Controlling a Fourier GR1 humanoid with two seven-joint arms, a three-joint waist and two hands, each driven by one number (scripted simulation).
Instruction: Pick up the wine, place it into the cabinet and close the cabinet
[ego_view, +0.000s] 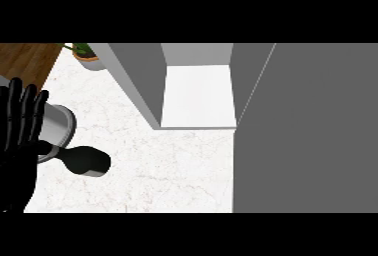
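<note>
A potted plant (87, 54) is sitting at eleven o'clock on the marble counter (148, 170), beside the open cabinet (198, 95). The wine bottle (83, 160) is lying at nine o'clock, neck pointing left toward the left hand (18, 130), whose fingers are resting straight, released.
</note>
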